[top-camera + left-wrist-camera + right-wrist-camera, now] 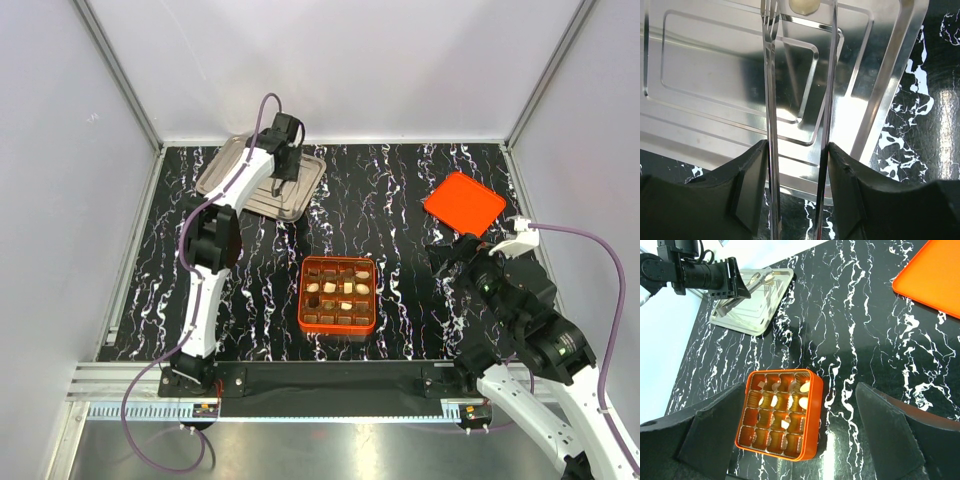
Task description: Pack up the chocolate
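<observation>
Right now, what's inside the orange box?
Inside the orange box: a brown grid, cream chocolate pieces in several cells. Dark pieces blend with the brown, and cell walls cover some bottoms.

A cream chocolate piece (804, 5) is cut off by the top edge of the left wrist view — the orange lid (932, 280) by the right edge of the right wrist view.

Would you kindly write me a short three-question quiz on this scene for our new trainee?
1. True or false: the orange lid sits on the orange box.
2. What does the left gripper hold in its jaws: A spoon, B metal tongs, C brush?
3. Fill in: the cream-white chocolate at the tongs' tips is over the metal ____.
Key: 1 false; 2 B; 3 tray.
</observation>
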